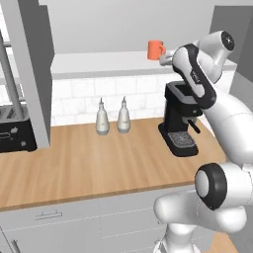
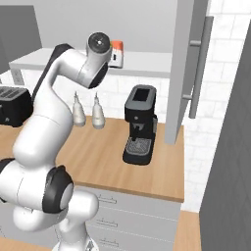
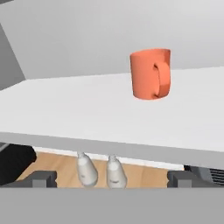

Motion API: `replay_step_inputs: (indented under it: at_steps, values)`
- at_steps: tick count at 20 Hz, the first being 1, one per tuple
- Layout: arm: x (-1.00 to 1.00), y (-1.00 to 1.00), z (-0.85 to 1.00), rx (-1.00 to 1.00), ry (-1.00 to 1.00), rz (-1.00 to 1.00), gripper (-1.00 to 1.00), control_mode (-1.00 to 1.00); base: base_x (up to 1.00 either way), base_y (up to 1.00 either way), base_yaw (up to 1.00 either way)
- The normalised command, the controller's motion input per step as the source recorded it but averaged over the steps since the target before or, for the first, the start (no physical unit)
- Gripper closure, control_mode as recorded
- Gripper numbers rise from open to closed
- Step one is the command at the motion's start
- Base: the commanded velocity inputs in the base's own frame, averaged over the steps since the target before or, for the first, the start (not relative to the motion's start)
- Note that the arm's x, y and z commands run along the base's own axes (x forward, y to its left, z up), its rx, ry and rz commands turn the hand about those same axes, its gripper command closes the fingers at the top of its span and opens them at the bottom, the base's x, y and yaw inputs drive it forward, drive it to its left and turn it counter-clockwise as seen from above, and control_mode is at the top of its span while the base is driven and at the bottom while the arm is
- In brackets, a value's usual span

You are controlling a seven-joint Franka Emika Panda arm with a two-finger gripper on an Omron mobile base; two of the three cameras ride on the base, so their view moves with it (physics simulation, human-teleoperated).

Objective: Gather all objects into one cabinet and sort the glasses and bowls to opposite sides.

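Observation:
An orange mug point(image 3: 151, 73), one of the glasses, stands upright on the white shelf point(image 3: 78, 118) of the open wall cabinet, its handle to the right in the hand view. From the left base view the mug point(image 1: 156, 49) sits near the shelf's point(image 1: 99, 63) middle. My gripper point(image 3: 112, 179) is open and empty, level with the shelf's front edge and short of the mug. Its hand point(image 1: 166, 59) hovers just right of the mug and below it. The arm hides part of the mug point(image 2: 117, 53) in the right base view. The bowls are out of view.
The cabinet's grey doors point(image 1: 30, 74) point(image 2: 182, 73) stand swung open, one with a bar handle point(image 2: 198, 63). Under the shelf, the wooden counter point(image 1: 99, 163) carries a black coffee machine point(image 1: 180, 121), two white bottles point(image 1: 102, 118) point(image 1: 123, 116) and a dark toaster point(image 1: 15, 129).

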Motion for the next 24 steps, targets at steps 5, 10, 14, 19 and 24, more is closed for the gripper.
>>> replay_step_inputs:
  at_steps: [5, 10, 14, 19, 24]
  values:
    - [0.72, -0.32, 0.08, 0.00, -0.03, 0.03, -1.00, -1.00, 0.00, 0.00, 0.00]
    - [0.70, -0.04, -0.13, -0.01, 0.00, 0.07, -1.00, -1.00, 0.00, 0.00, 0.00]
    - [0.48, -0.11, 0.00, -0.01, 0.00, 0.06, -1.00, -1.00, 0.00, 0.00, 0.00]
    - [0.54, -0.12, 0.00, -0.03, 0.00, 0.03, -1.00, -1.00, 0.00, 0.00, 0.00]
    - [0.56, -0.01, 0.00, -0.03, 0.00, 0.00, -1.00, -1.00, 0.00, 0.00, 0.00]
